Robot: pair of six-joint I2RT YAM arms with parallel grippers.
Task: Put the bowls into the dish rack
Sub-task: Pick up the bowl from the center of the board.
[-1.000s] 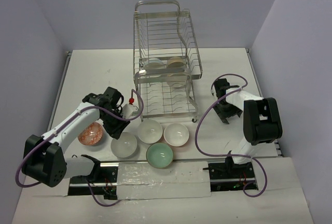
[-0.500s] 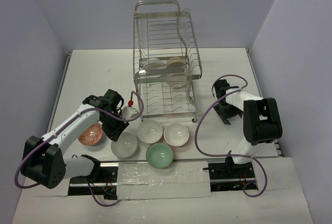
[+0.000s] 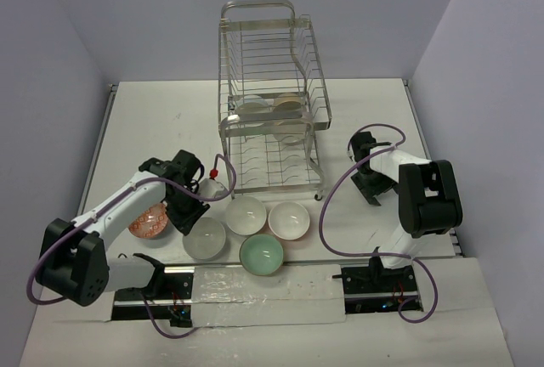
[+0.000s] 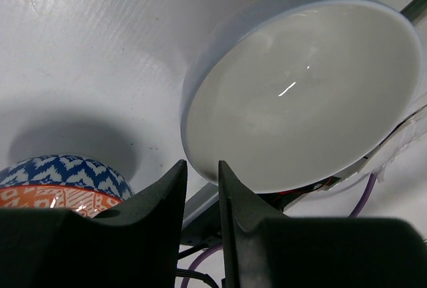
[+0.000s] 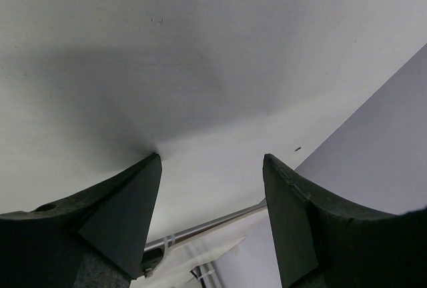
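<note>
Left claw [image 4: 201,165]: fingers almost together, only a thin slit between them. The rim of the plain white round ceramic bowl [image 4: 300,95] sits right at the mouth of that slit, and I can't tell from the wrist view whether it's pinched or just touching. From above the bowl looks flat on the white table [image 3: 144,129], on the near side of my claw, with the orange-red patterned bowl with a blue zigzag band [image 4: 60,181] just beside it on my left. The tall silver wire dish rack [image 3: 272,121] lies far and to the right of the claw, long axis running away from the bases, with a few bowls already in it. A bowl has no long axis, so the rim is the only handle. The left arm is clearly nearer. The right claw [image 5: 213,188] has its fingers wide apart over bare table, right of the rack and well away from every bowl. Three more bowls sit to the right, one of them pale mint green [image 3: 261,254].
</note>
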